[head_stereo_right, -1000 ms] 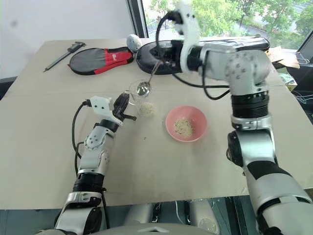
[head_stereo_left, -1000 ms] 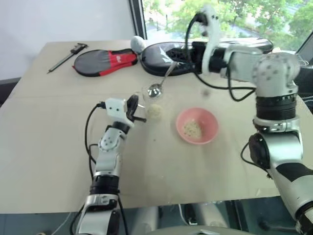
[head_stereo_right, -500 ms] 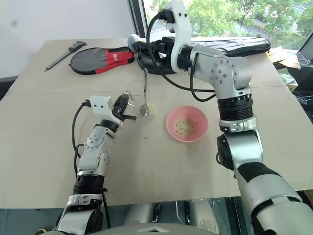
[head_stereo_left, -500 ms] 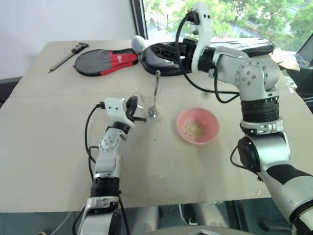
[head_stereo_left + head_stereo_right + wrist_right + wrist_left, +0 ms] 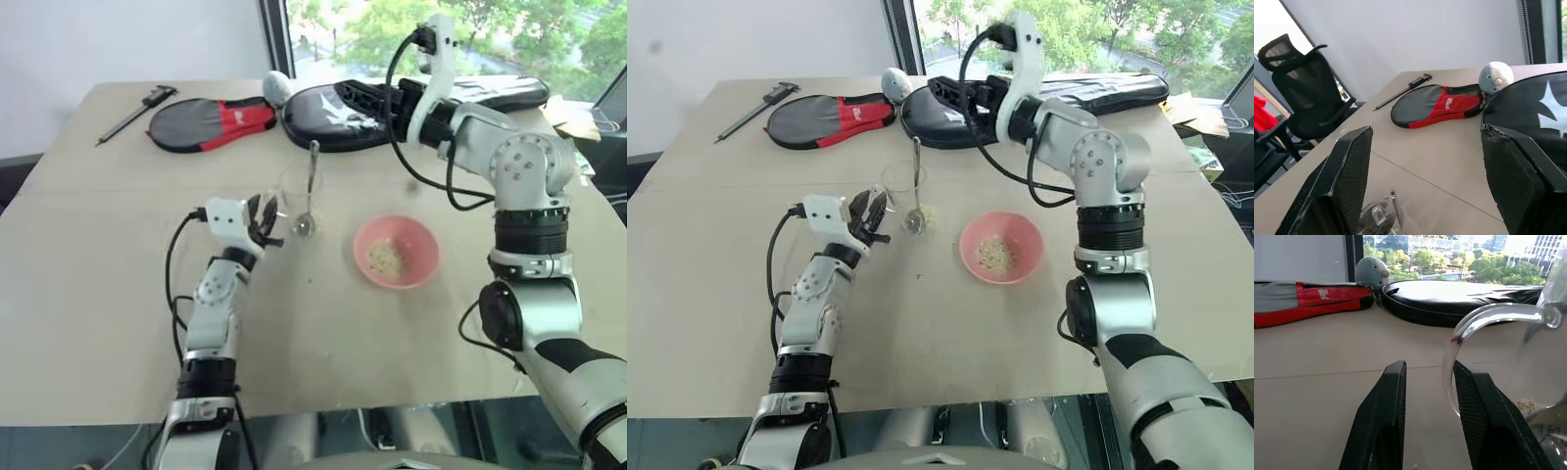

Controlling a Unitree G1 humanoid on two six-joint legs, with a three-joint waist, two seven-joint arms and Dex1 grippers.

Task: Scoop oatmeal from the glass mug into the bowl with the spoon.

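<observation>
1. Oatmeal (image 5: 996, 253) is heaped in the pink bowl (image 5: 1031, 257); some remains in the glass mug (image 5: 903, 189), where the spoon (image 5: 916, 186) is left standing.
2. Left pincer (image 5: 1427, 382) is parted beside the mug's handle (image 5: 1469, 333), gripping nothing; right pincer (image 5: 1425, 161) is spread wide, empty.
3. Risk: the mug could be tipped by the leaning spoon.
4. Worktop (image 5: 715, 245) is beige; a window is seen behind.

Left gripper (image 5: 1427, 374) fingers slightly parted beside glass mug (image 5: 1518, 347) handle, oatmeal (image 5: 1529, 406) inside, black case (image 5: 1449, 296), red-and-grey pouch (image 5: 1308, 301) behind.
</observation>
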